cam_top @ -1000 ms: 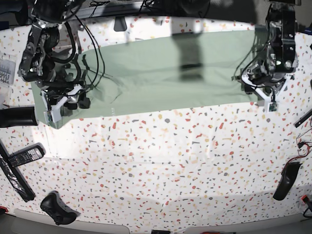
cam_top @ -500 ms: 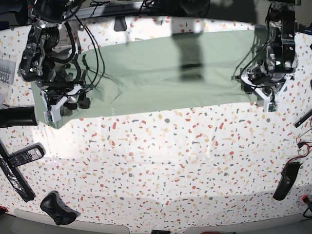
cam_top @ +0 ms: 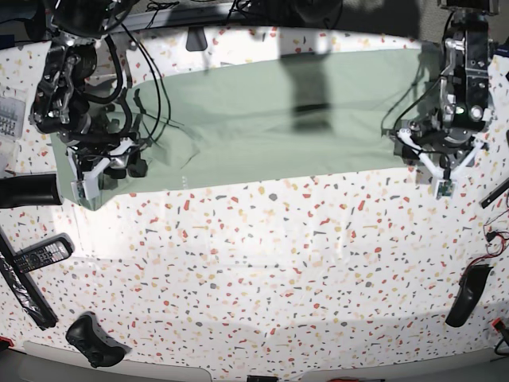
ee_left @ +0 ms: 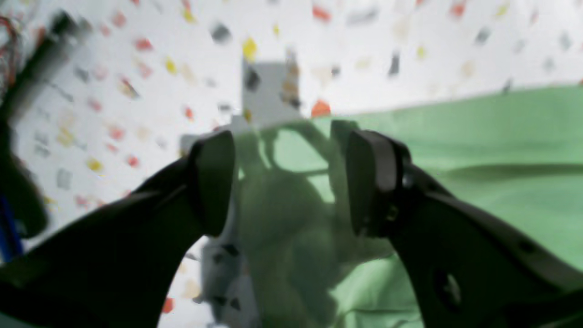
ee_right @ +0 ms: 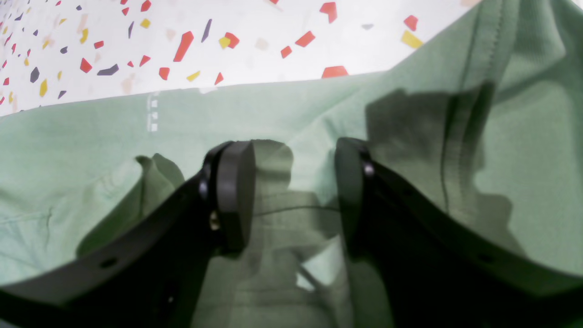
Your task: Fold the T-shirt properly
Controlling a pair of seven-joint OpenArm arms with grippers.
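The table point(cam_top: 262, 263) is white with many small red, yellow and grey flecks, and it fills nearly the whole base view. On its far half lies the T-shirt point(cam_top: 286, 119), a large pale green cloth spread flat in a wide band from the left side to the right side. Its near edge runs almost straight across the table, and a dark shadow falls over its middle part.

The right gripper point(ee_right: 291, 191) is at the left end of the shirt in the base view. Its two black fingers point(ee_right: 234, 191) stand apart above the green cloth. Between them only shaded cloth with some folds and a seam is seen, and nothing is pinched.

The left gripper point(ee_left: 291, 182) is at the right end of the shirt, just over the cloth edge. Its jaws are wide apart; under them the picture is blurred, showing green cloth on the right and speckled table on the left. It holds nothing.

On the near left of the table lie a remote control point(cam_top: 41, 255) and a black game controller point(cam_top: 94, 341). A black cylinder point(cam_top: 28, 191) lies at the left edge. A dark curved object point(cam_top: 468, 294) rests on the near right.
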